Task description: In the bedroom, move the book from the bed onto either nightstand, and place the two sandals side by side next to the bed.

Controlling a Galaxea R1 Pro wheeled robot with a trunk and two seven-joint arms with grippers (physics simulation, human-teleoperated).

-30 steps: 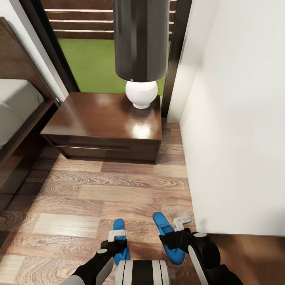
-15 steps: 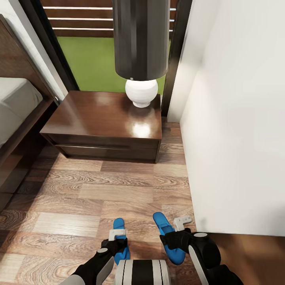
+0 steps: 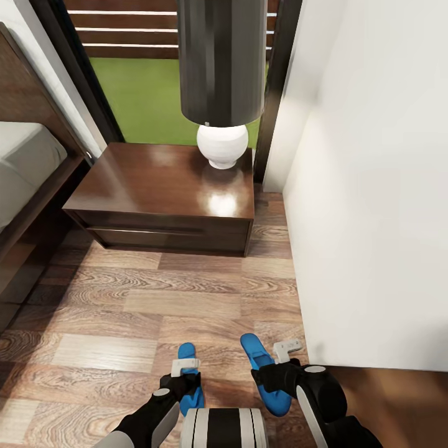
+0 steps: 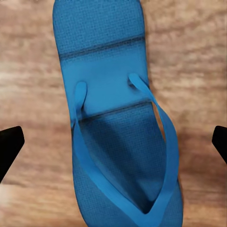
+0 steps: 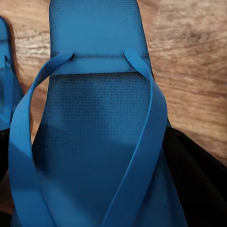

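Observation:
Two bright blue sandals are side by side, only the left one on the wood floor, at the bottom of the head view. My left gripper (image 3: 185, 375) hovers over the left sandal (image 3: 186, 353). In the left wrist view its black fingertips (image 4: 9, 144) stand wide apart, open, clear of that sandal (image 4: 113, 109). My right gripper (image 3: 269, 375) holds the right sandal (image 3: 251, 348) up off the floor. The right wrist view shows its dark fingers (image 5: 194, 165) pressed against the sides of this sandal (image 5: 94, 142). The dark brown nightstand (image 3: 155, 180) stands ahead, with the bed (image 3: 25, 162) to its left. The book is out of view.
A lamp with a white round base (image 3: 222, 144) and a tall dark shade (image 3: 221, 62) stands on the nightstand's right rear corner. A white wall (image 3: 373, 186) runs close along my right. Behind the nightstand a black-framed window (image 3: 149, 87) shows grass.

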